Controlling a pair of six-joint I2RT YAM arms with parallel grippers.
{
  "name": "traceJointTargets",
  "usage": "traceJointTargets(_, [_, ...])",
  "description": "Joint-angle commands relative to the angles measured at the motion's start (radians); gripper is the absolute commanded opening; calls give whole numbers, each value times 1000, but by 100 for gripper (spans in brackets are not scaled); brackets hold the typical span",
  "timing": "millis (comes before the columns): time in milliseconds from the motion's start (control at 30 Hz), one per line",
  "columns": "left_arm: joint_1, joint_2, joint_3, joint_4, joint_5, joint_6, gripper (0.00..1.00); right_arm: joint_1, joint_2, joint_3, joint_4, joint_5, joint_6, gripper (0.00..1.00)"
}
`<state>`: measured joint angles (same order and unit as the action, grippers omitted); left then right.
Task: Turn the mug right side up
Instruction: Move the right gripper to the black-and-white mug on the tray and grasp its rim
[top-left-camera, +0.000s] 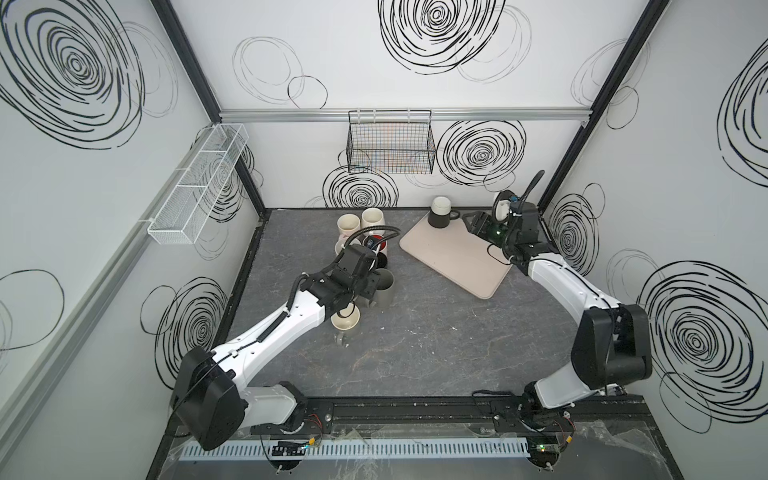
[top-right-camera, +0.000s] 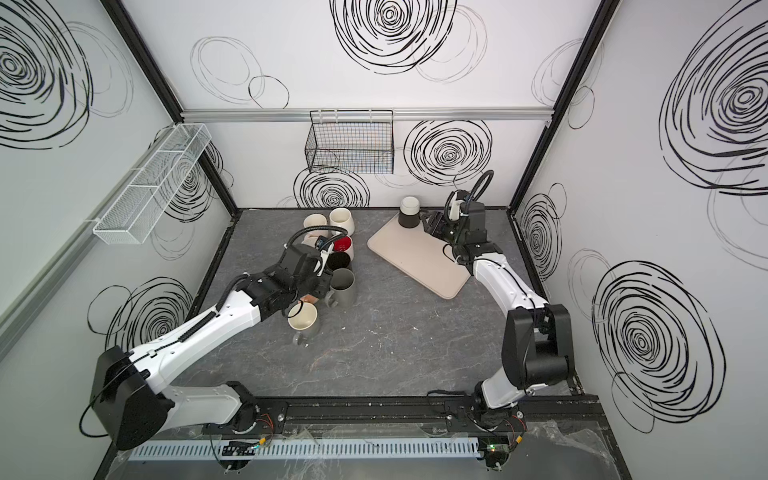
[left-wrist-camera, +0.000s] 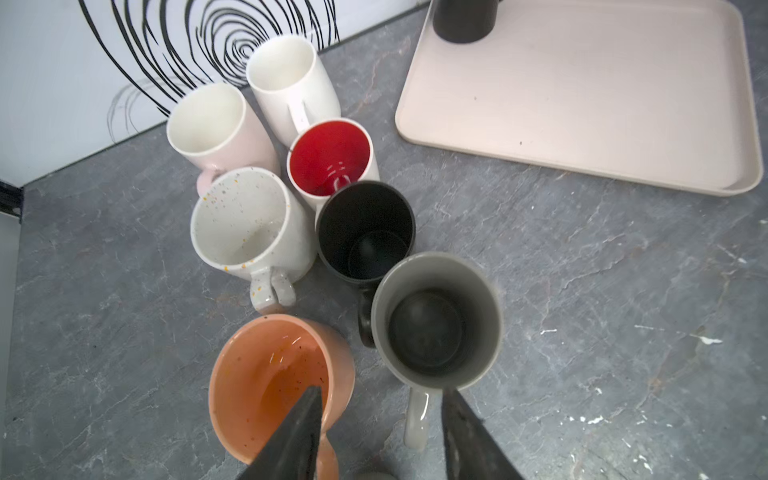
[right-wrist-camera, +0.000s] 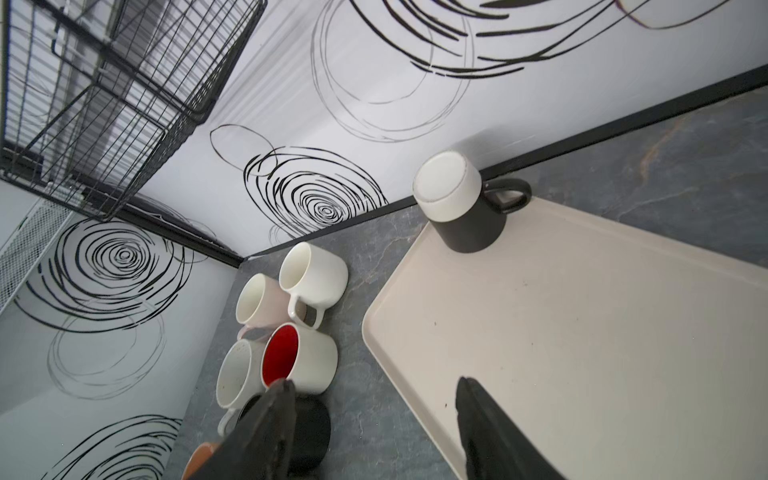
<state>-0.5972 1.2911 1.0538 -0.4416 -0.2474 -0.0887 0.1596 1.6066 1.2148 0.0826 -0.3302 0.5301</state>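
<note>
The mug (top-left-camera: 439, 212) stands upside down at the tray's far corner in both top views (top-right-camera: 409, 212). It has a black body, a white base facing up and a black handle (right-wrist-camera: 509, 195). My right gripper (right-wrist-camera: 376, 384) hovers open over the beige tray (right-wrist-camera: 582, 332), a short way from the mug's handle side (top-left-camera: 471, 222), with nothing between its fingers. My left gripper (left-wrist-camera: 383, 391) is open above the cluster of upright mugs. The handle of a grey mug (left-wrist-camera: 436, 320) lies below the gap between its fingers, which do not touch it.
Several upright mugs crowd the table left of the tray: orange (left-wrist-camera: 278, 382), black (left-wrist-camera: 365, 228), red-lined (left-wrist-camera: 332, 158), speckled (left-wrist-camera: 245, 224) and two pale ones behind. A cream-lined mug (top-left-camera: 345, 324) sits under my left arm. A black wire basket (top-left-camera: 390, 145) hangs on the back wall.
</note>
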Motion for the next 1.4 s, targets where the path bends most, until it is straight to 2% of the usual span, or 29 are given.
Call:
traceJointTargets(0, [7,-6,42,17,18,24,50,-9,92,122,2,27,-54,66])
traceJointTargets(167, [9,67,93,102,68,35,50,-23,295,327,-16,22,-110,67])
traceJointTargets(433, [15,253,194,168,146,50,50,-73,659,694,-17,-124,-135,67])
traceJointTargets(567, [16,349,264,198,190,58,50,-84,765,794,11,-141,-132,67])
traceJointTargets(767, [17,527,446,168,229,89,50,-92,919,960,33,-193,-130,67])
traceJointTargets(867, [20,577,506,155,231,100,50,-94,988,1040,42,-244,-111,68])
traceJointTargets(1067, [37,596,489,203,247,84,49,-85,1073,1115,110,-323,-73,68])
traceJointTargets(1233, [45,597,491,214,255,75,50,-70,1097,1123,163,-333,-71,68])
traceJointTargets(1367, [48,593,486,221,260,68,50,-52,1107,1133,114,-309,-115,66])
